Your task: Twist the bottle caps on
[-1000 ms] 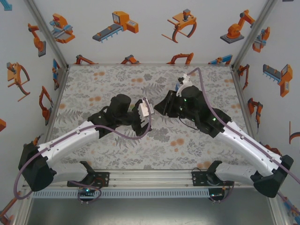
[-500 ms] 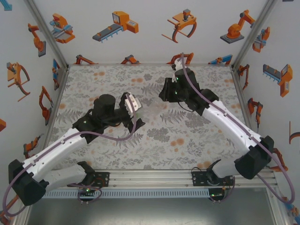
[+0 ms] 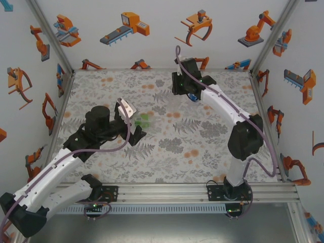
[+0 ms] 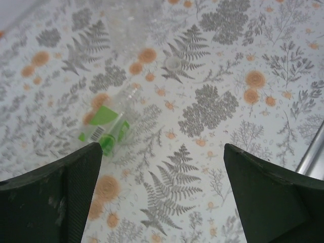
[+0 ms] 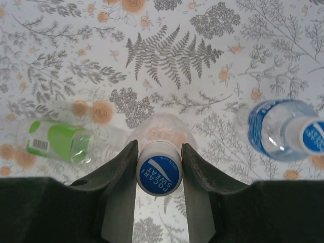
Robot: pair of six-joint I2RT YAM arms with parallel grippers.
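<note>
We are pinching blue cap (image 5: 159,173) on clear bottle (image 5: 162,126) with right gripper (image 5: 159,152), jaws narrow, far centre. Blue bottle (image 5: 273,131) standing just right, looking capped. Green bottle (image 4: 104,126) lying mid-table, loose cap (image 4: 173,62) near. Left gripper (image 4: 162,149) hanging wide, empty. We are reckoning one done, one underway, one waiting.

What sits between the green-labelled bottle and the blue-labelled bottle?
Right wrist view: a blue-capped clear bottle, clamped in the right pincer, stands between them.

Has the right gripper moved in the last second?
Yes. Seen from above, the right gripper has moved leftward and closer to the table's far edge.
</note>
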